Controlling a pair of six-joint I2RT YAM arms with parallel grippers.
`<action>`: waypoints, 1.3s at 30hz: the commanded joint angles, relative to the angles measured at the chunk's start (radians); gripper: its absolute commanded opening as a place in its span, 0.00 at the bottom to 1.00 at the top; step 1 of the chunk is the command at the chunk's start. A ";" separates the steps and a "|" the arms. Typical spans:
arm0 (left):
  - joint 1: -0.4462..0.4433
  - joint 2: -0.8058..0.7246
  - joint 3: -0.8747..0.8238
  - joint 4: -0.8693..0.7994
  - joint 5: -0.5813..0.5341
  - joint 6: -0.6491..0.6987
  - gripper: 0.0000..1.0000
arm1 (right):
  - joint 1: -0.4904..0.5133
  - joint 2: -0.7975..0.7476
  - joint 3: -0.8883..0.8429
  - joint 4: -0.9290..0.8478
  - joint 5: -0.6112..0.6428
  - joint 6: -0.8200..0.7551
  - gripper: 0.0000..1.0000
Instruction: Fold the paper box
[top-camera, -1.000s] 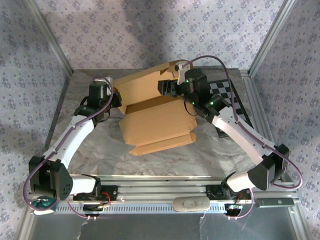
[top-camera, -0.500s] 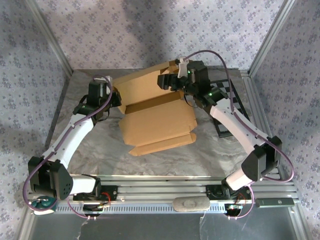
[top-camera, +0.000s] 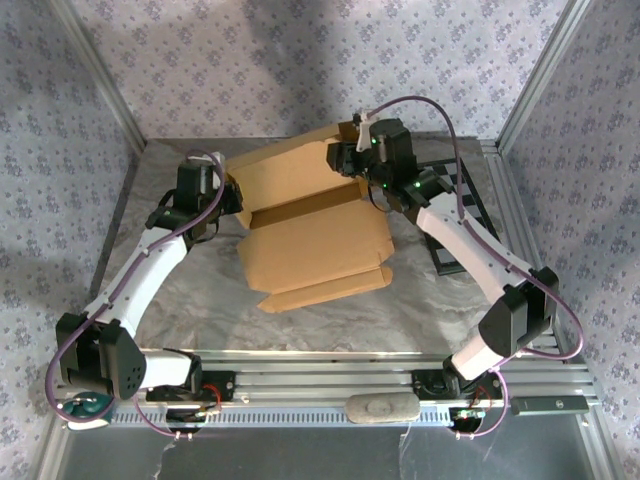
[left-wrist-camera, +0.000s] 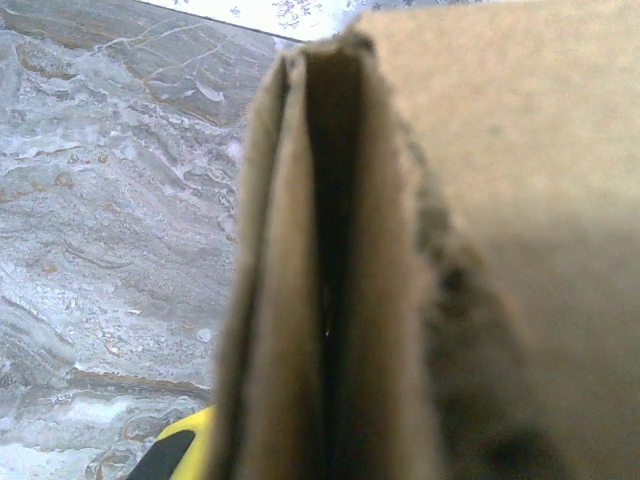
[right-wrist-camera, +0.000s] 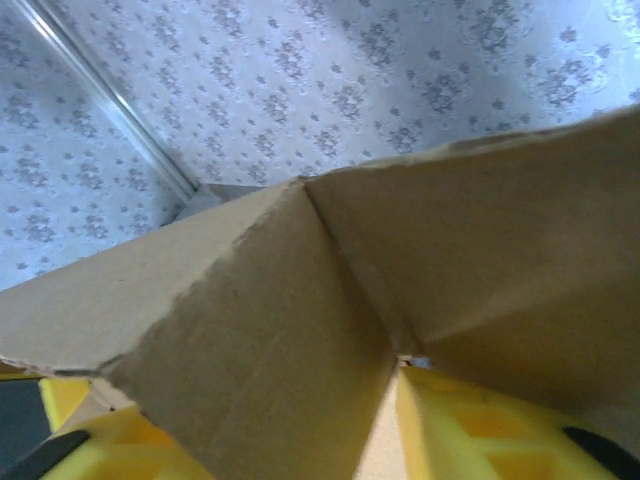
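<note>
Underneath everything, a grey marbled table (top-camera: 200, 290). At its middle and reaching toward the far edge, the paper box (top-camera: 315, 235): tan cardboard, plain-faced, partly folded; lies flat along the near panel with a flap jutting toward the arm bases, rises at the far panel into a tilted wall. As for the left arm (top-camera: 145, 272): stretches from the near-left base up and inward, wrist bent toward the box's left edge. As for the right arm (top-camera: 470, 250): climbs from the near-right base, arcs over the black-and-white checkerboard (top-camera: 468, 190) at the far right, tips down onto the raised far flap. At the left gripper (top-camera: 228, 197): meets the box's left side; seen from the wrist, faces a doubled cardboard edge standing upright, one yellow finger (left-wrist-camera: 198, 432) low beside it; jaws spread or together, cannot tell. At the right gripper (top-camera: 345, 158): straddles a creased corner of the flap, yellow fingers (right-wrist-camera: 480, 430) either side of the cardboard; pressing or merely flanking, cannot tell.
</note>
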 joint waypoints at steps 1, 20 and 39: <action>-0.007 -0.007 0.048 -0.003 0.004 -0.013 0.00 | 0.017 -0.039 0.022 -0.029 0.092 -0.026 0.35; 0.037 0.009 0.052 0.003 0.126 0.067 0.00 | -0.412 -0.484 -0.252 0.067 -0.454 -0.098 0.64; 0.086 0.196 0.167 0.128 0.236 0.204 0.00 | -0.532 -0.059 -0.196 0.050 -0.894 -0.259 0.63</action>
